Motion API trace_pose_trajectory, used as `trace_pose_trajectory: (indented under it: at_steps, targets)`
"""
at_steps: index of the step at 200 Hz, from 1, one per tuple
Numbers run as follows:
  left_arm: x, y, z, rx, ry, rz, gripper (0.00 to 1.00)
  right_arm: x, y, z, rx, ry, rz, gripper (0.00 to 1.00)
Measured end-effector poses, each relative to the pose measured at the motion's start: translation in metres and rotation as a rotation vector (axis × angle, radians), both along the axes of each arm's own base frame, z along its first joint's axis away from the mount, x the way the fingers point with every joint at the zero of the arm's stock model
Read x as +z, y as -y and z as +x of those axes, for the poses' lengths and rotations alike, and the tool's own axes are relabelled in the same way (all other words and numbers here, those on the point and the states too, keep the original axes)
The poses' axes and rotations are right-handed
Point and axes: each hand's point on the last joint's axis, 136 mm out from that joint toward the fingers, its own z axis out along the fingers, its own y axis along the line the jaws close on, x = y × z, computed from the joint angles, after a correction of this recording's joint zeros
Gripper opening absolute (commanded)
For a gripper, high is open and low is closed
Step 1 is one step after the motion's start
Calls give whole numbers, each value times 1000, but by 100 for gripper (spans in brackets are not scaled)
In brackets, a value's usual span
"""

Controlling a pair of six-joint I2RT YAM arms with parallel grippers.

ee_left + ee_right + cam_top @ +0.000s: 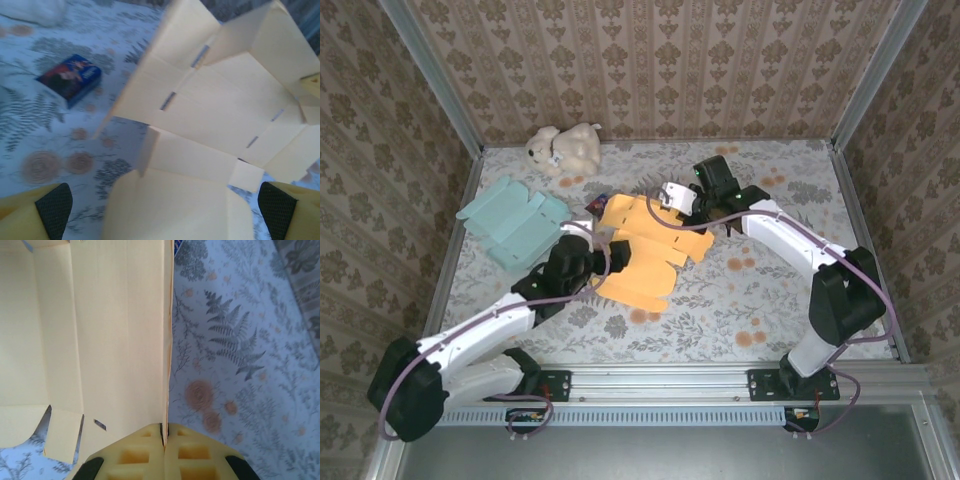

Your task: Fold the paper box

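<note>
1. Teal flat blank (510,225) sits at 10 o'clock on the table (770,300), plush toy (563,148) at 11. Both are well apart from the work, so probably spares or clutter.
2. Left gripper (582,262) is at 8 o'clock of the orange paper box (650,255). Fingers are spread wide and hold nothing. In the wrist view the pads (52,210) straddle the near flap (170,210). My read: it's staged to pinch that flap or push it up.
3. The orange paper box is mid-table, mostly unfolded, creases and slots facing up. A small blue box (70,80) lies near its 11 o'clock corner; it looks apart, but I can't be sure.
4. Right gripper (672,195) is at 1 o'clock of the box, fingers clamped shut on the edge of the raised panel (120,330). That panel stands near upright in the wrist view. Likely reason: it holds this wall on its crease so the left arm can bring the adjacent flap in.
5. Risk: the card is thin and pinched at the rim, so it could slip or buckle if the left arm pushes hard.
</note>
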Motion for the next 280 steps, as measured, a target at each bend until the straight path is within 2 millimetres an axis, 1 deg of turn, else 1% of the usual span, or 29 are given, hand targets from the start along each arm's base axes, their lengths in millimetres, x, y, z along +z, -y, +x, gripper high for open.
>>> trace_pose_trajectory:
  at_steps: [22, 41, 55, 74, 97, 110, 136, 151, 170, 196, 223, 236, 248, 280]
  targets:
    - [-7, -34, 1, 110, 24, 23, 100, -4, -7, -2, 59, 85, -28, 0]
    - [-17, -62, 4, 191, 21, 34, 100, -13, -17, -12, 140, 165, -62, 0]
    - [-26, -77, 6, 235, 10, 42, 100, -20, -26, -17, 192, 224, -87, 0]
    - [-37, -88, 6, 264, -6, 52, 100, -22, -36, -19, 236, 301, -113, 0]
    - [-48, -92, 7, 273, -22, 58, 100, -13, -47, -15, 259, 415, -124, 0]
    - [-55, -93, 7, 273, -38, 68, 100, -11, -52, -14, 274, 481, -143, 0]
    - [-63, -94, 5, 271, -52, 77, 100, -23, -61, -12, 296, 575, -211, 0]
    - [-66, -95, 3, 271, -52, 77, 100, -29, -65, -7, 297, 610, -251, 0]
    - [-66, -97, 0, 271, -41, 68, 100, -32, -65, 0, 282, 651, -297, 0]
    - [-57, -100, -5, 273, -3, 39, 100, -31, -61, 12, 251, 715, -351, 0]
    - [-41, -102, -7, 280, 45, 4, 100, -29, -62, 13, 252, 744, -377, 0]
    - [-37, -104, -8, 287, 62, -6, 100, -28, -65, 11, 262, 760, -383, 0]
    - [-39, -107, -9, 295, 65, -3, 100, -30, -68, 10, 270, 766, -388, 0]
    - [-55, -111, -12, 306, 37, 29, 98, -43, -67, 8, 281, 752, -406, 0]
